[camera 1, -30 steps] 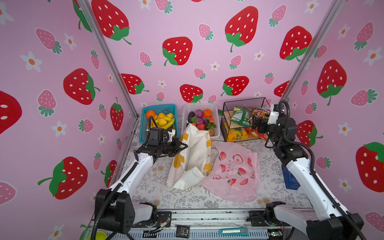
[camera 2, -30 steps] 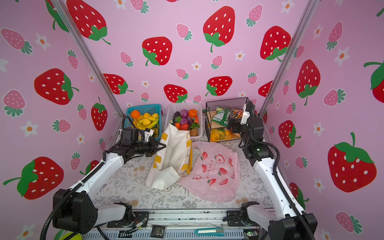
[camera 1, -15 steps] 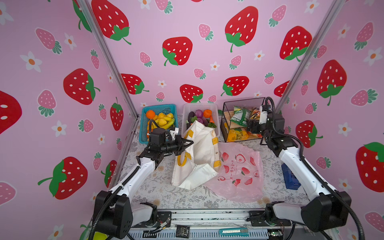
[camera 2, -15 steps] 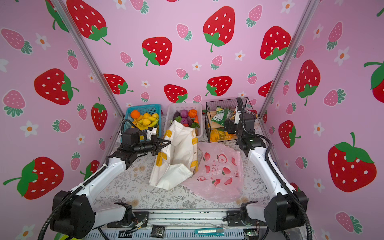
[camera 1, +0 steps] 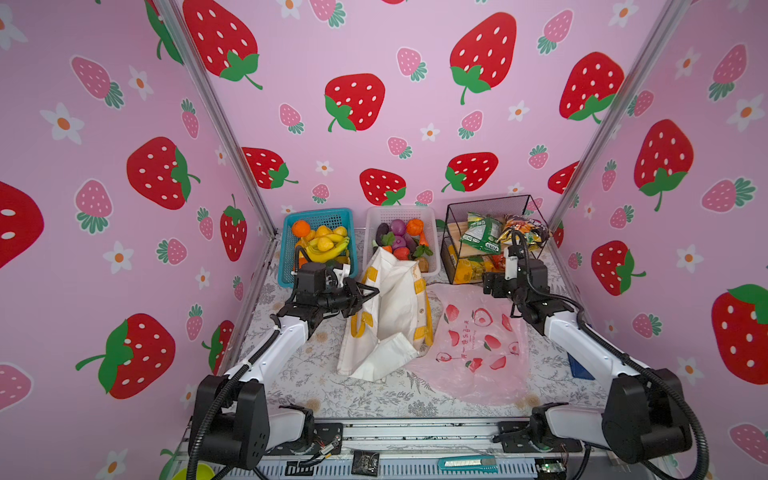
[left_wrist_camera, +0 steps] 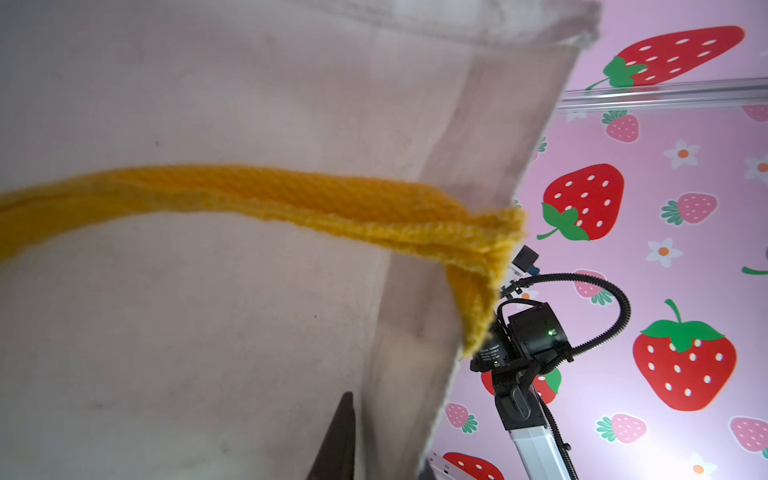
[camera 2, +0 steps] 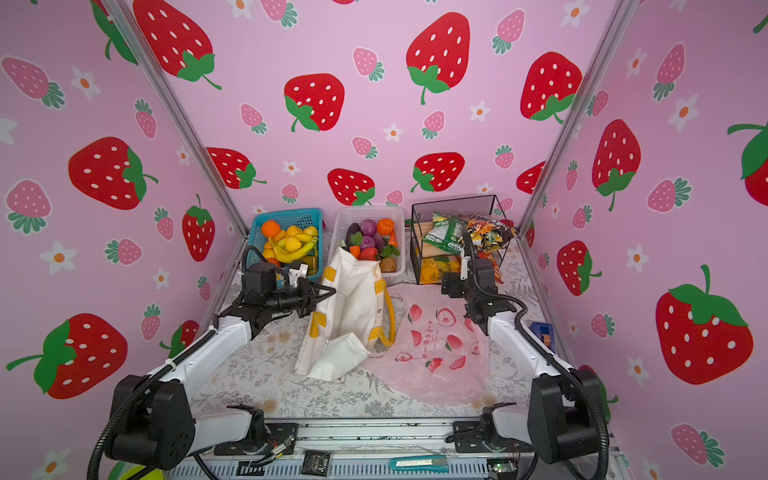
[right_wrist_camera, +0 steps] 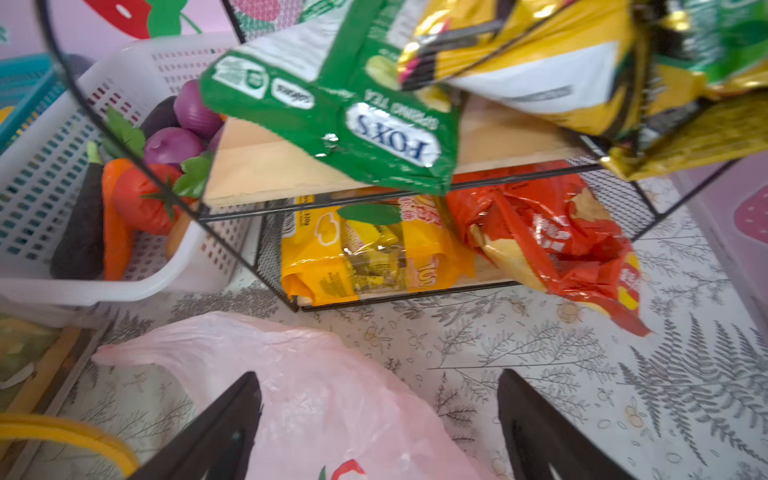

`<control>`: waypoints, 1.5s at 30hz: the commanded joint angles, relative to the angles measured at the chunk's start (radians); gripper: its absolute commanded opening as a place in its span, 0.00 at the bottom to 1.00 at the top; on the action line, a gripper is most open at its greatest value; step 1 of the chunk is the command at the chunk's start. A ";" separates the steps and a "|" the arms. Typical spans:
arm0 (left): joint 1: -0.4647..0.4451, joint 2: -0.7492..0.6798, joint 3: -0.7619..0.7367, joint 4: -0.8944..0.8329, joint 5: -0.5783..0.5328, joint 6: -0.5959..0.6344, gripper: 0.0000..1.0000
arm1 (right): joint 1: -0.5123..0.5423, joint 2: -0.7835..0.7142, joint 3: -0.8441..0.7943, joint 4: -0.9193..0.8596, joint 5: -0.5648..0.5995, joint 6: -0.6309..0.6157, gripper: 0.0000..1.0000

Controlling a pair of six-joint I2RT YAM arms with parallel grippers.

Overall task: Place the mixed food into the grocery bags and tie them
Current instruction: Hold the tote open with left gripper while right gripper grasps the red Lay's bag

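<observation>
Since a second ago the tote has hardly changed, its top edge still at the white basket, and the right arm has dropped from up beside the wire rack to low over the pink bag. Containers: the blue basket at back left holds bananas, an orange and lemons. The white basket in the middle holds purple onions, a tomato, a carrot and a dark eggplant. The black rack at back right has two wooden shelves, with a green packet and gold packets on top. A yellow packet and a red-orange packet lie below, the red-orange one spilling onto the bench. The pink bag lies flat on the bench right of the tote, touching it. The left arm is stretched forward with its forearm about level, the left pincer pointing sideways at the tote's left rim. The left wrist view shows one dark finger against canvas with a yellow strap across it, so clenched or released, cannot tell. The right arm has a bent elbow and its wrist tipped down. The right pincer is released, fingers spread wide just above the pink bag's rack end, grasping nothing. Materials: the tote is cream woven canvas, creased, with knit-look straps. The pink bag is thin, translucent, wrinkled film with red fruit prints. Packets are crinkly glossy foil, baskets are perforated plastic, and the bench cover is pale with a grey fern print.
</observation>
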 commanded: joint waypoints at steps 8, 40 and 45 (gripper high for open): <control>0.014 -0.043 0.058 -0.208 -0.054 0.228 0.24 | -0.329 0.068 -0.128 0.320 -0.189 0.457 0.85; 0.021 -0.066 0.048 -0.203 -0.035 0.242 0.00 | -0.346 0.574 0.047 0.668 -0.168 0.956 0.35; 0.023 -0.065 0.046 -0.203 -0.039 0.240 0.00 | -0.358 0.523 -0.035 0.812 -0.165 1.029 0.14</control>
